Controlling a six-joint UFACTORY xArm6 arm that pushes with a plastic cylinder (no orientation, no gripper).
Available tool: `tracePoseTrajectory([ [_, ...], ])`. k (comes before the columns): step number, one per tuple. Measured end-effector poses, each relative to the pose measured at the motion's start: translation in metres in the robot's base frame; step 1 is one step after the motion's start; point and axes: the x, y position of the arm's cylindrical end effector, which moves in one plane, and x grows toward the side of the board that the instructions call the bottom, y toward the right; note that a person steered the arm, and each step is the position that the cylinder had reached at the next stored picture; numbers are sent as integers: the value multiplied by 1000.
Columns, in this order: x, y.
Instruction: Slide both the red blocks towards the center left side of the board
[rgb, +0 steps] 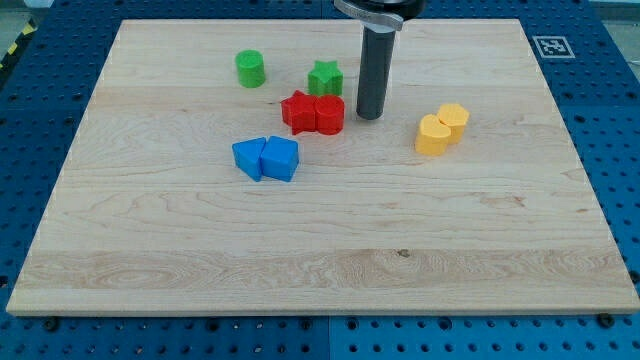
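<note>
Both red blocks (313, 113) are still near centre, unmoved leftward; my tip (370, 116) is placed just right; no claw is fitted.

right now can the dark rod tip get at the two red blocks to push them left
Probably yes: my tip stands just at the view's right of the red cylinder block, which touches the red star block, with nothing between. The wooden board leftward looks free.

My tip (370, 116) is sitting just to the view's right of the two touching red blocks (313, 113). The green star (324, 78) is crowding above-left of it, and the green cylinder (250, 69) is standing farther left. The blue pair (267, 158) is blocking below-left; the yellow pair (441, 129) is lying to the right. Bare board (150, 200) is lying far left.
</note>
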Motion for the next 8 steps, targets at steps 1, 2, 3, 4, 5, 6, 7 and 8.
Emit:
tracePoseTrajectory([
  [1,1,5],
  [2,7,6],
  [3,9,6],
  [4,9,4],
  [5,9,-9],
  [6,9,-30],
  [7,5,-56],
  [8,1,-80],
])
